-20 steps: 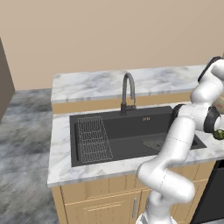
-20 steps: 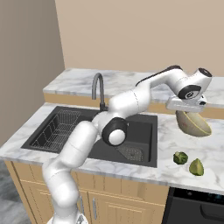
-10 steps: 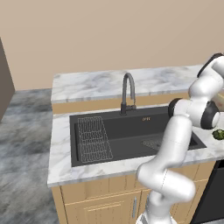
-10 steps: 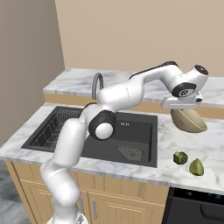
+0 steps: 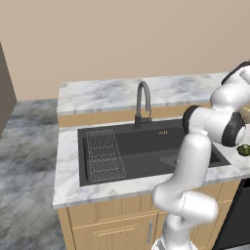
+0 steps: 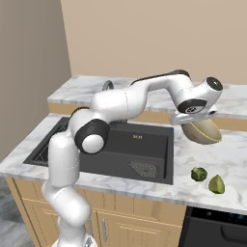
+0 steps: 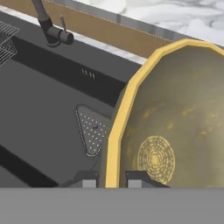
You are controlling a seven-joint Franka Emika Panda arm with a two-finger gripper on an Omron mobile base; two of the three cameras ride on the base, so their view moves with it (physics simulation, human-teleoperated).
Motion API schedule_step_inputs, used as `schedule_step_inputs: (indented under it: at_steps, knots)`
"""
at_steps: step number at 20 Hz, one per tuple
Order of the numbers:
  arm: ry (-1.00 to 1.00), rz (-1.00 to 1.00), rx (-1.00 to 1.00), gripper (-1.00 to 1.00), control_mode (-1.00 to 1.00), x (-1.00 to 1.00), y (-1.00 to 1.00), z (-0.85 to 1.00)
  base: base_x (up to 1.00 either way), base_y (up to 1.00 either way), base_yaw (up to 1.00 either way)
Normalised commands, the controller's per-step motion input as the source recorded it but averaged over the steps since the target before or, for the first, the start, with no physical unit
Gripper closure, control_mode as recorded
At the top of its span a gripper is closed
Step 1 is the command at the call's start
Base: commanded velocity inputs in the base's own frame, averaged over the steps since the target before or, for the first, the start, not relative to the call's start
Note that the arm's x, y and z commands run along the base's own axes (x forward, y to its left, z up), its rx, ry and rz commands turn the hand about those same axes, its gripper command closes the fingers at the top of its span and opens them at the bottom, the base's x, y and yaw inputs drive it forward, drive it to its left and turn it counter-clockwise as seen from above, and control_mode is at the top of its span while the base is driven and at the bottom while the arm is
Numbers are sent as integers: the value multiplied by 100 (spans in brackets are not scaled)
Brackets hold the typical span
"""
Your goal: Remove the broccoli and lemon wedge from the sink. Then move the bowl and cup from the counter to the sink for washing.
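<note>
My gripper is shut on the rim of the tan-yellow bowl, which hangs tilted above the white marble counter, just right of the black sink. In the hand view the bowl's yellow rim runs between my fingertips at the gripper, with the sink below and to the left. The broccoli and the lemon wedge lie side by side on the counter near its front edge, right of the sink. The broccoli also peeks out behind the arm. The cup is out of view.
A dark curved faucet stands at the sink's back edge. A wire rack lies in the basin's left part and a drain strainer in its right part. A dark appliance front sits under the counter at right.
The hand has carried the bowl a little to the left, toward the sink, and the arm's elbow has swung with it. The broccoli and lemon wedge have stayed put.
</note>
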Motion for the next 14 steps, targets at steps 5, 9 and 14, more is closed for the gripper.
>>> schedule_step_inputs:
  at_steps: [5, 9, 14]
  knots:
    - [0, 14, -13, 100, -100, -11, 32, 8, 0, 0, 0]
    - [1, 19, -15, 100, -100, -6, 27, 20, 0, 0, 0]
    - [1, 19, -12, 100, -100, -17, 28, 9, 0, 0, 0]
